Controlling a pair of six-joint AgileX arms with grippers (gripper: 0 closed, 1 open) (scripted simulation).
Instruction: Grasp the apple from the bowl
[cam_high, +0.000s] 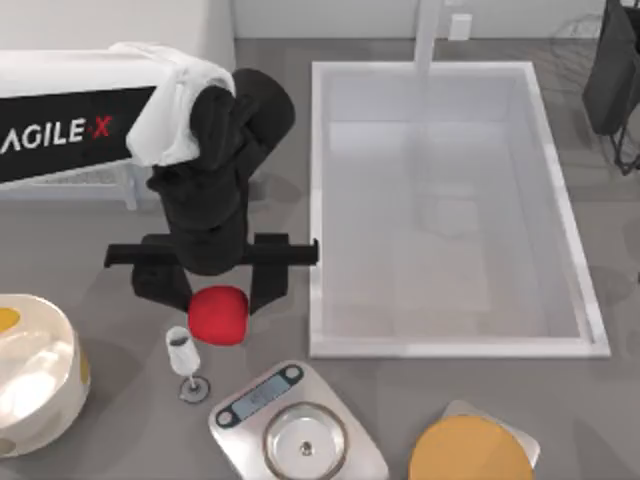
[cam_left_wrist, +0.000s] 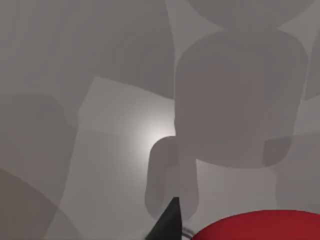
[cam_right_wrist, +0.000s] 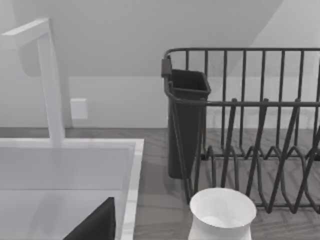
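Observation:
The bright red apple (cam_high: 218, 314) sits between the two black fingers of my left gripper (cam_high: 214, 297), which is shut on it, to the right of the bowl and apart from it. The cream-white bowl (cam_high: 58, 398) with yellow patches stands at the table's front left corner. In the left wrist view the apple (cam_left_wrist: 260, 226) fills the lower corner beside one dark fingertip (cam_left_wrist: 168, 222), over grey tabletop. My right arm (cam_high: 612, 70) is out of the top view, off to the right; one dark finger (cam_right_wrist: 96, 225) shows in its wrist view.
A wine glass (cam_high: 185, 360) stands just below the apple, close to the gripper. A steel-pan scale (cam_high: 296, 426) and a flat orange disc (cam_high: 470, 452) lie along the front. The white sink (cam_high: 450, 346) with its faucet (cam_high: 428, 40) is on the right. A dish rack (cam_right_wrist: 250, 125) and a white cup (cam_right_wrist: 220, 215) stand beyond.

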